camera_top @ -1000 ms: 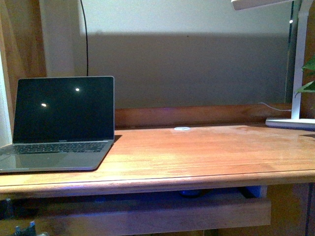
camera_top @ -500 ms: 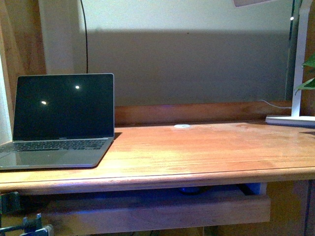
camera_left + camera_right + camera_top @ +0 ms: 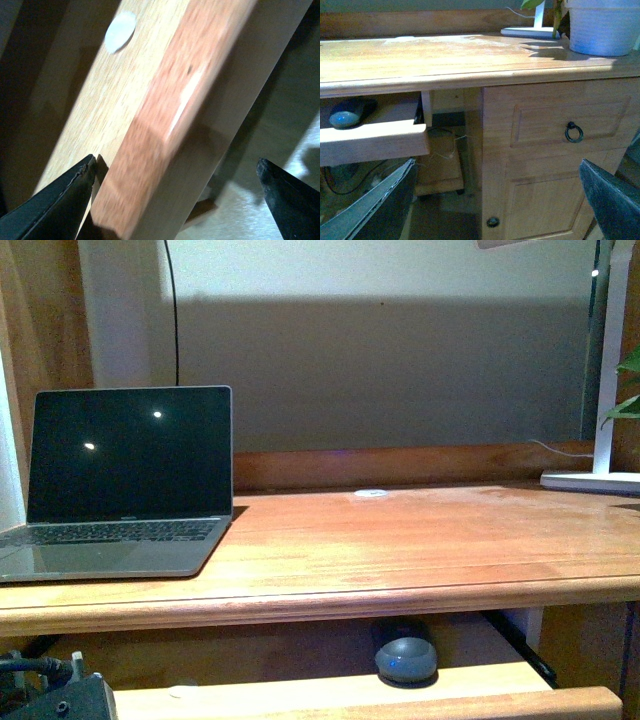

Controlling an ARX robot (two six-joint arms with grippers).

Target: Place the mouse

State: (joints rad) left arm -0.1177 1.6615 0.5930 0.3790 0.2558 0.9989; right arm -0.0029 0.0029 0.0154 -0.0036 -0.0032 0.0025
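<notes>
Wooden desk [image 3: 400,540] before us carries an open laptop [image 3: 120,490] at its left. Below its front edge we see the mouse [image 3: 404,660] lying on the pulled-out tray [image 3: 300,695]. Our left gripper [image 3: 175,165] gapes wide, straddling the tray's front board; our right gripper [image 3: 497,164] gapes wide, empty.

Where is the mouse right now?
In the front view, the mouse sits on the pull-out tray under the desk, slightly right of centre.
</notes>
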